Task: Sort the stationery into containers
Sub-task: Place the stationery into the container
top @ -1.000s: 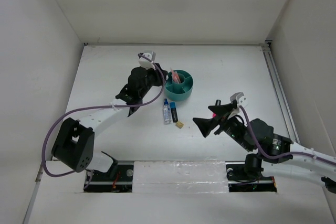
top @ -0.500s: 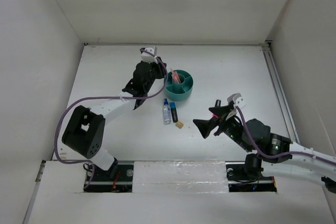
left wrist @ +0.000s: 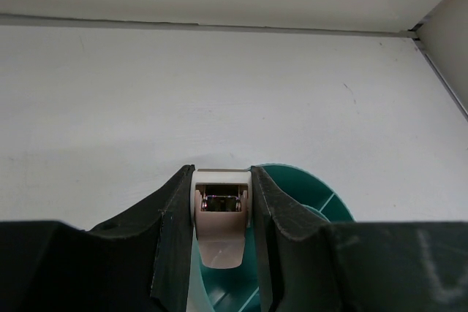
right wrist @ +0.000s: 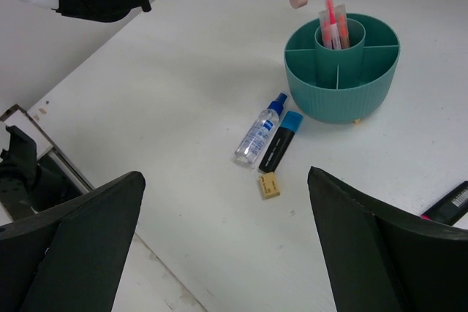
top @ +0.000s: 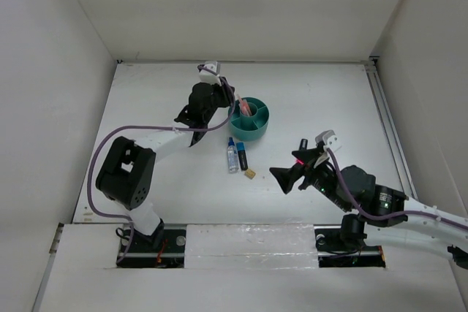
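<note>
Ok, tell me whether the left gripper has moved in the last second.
Yes. Holding a pinkish clip, the left gripper has shifted toward the back wall, closer to the teal organizer.

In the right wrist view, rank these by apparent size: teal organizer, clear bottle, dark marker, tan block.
1. teal organizer
2. clear bottle and dark marker: about alike, the bottle perhaps slightly longer
3. tan block

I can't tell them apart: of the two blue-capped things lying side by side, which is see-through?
The clear bottle, farther from the tan block, with a small dark-blue cap. The marker beside it has a dark body and a wider, lighter cap.
</note>
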`<state>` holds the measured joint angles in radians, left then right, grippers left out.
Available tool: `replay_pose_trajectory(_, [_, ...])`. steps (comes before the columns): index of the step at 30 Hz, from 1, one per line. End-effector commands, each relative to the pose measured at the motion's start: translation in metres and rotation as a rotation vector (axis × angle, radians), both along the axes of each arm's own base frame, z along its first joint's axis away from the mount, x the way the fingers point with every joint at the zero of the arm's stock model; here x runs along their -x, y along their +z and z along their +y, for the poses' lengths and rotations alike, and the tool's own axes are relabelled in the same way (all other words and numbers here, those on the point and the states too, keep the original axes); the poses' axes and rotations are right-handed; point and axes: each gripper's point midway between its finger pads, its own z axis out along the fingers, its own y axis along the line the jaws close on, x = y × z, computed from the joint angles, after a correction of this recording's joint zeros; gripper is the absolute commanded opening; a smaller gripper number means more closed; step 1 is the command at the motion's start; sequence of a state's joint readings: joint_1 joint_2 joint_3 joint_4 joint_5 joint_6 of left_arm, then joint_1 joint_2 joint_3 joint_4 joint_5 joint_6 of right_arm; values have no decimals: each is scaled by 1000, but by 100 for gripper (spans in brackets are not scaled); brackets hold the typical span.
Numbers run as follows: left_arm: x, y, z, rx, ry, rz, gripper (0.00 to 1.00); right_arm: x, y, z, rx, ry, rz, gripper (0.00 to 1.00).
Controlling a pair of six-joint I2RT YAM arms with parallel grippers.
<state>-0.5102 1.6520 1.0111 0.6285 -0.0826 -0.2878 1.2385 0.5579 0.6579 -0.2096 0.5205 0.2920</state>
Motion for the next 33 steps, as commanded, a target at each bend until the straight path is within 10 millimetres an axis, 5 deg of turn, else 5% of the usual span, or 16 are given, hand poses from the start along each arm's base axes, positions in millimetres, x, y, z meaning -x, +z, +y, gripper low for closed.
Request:
replay_pose_trajectory(1, [-6, 32, -12, 82, -34, -78, 0, -1, 18, -1, -31, -10, -17, 99])
replay_pose_trajectory(33, [1, -11, -8, 116, -16, -20, 0, 4, 24, 4, -36, 31, -32, 99])
